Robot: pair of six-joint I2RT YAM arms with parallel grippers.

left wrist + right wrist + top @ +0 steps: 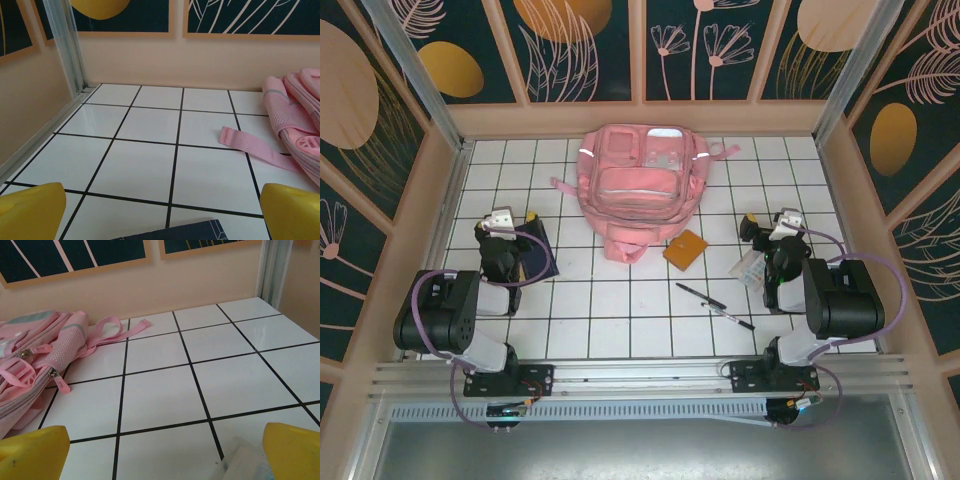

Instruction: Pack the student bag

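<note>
The student bag (642, 185) is a big pink backpack with clear front pockets, lying flat at the back middle of the tiled table. Its edge and a loose strap (250, 145) show at the right of the left wrist view, and its zippered side (35, 355) at the left of the right wrist view. My left gripper (508, 218) is open at the left, its yellow fingertips (30, 212) wide apart over a dark blue book (185, 232). My right gripper (770, 220) is open at the right, its yellow fingertips (292, 450) spread above a clear packet (245, 465).
An orange notebook (685, 250) lies just in front of the bag. Two black pens (700, 295) (732, 318) lie on the tiles right of centre. The dark blue book (542, 250) and the clear packet (750, 268) rest beside the arms. Wooden walls (640, 118) enclose the table.
</note>
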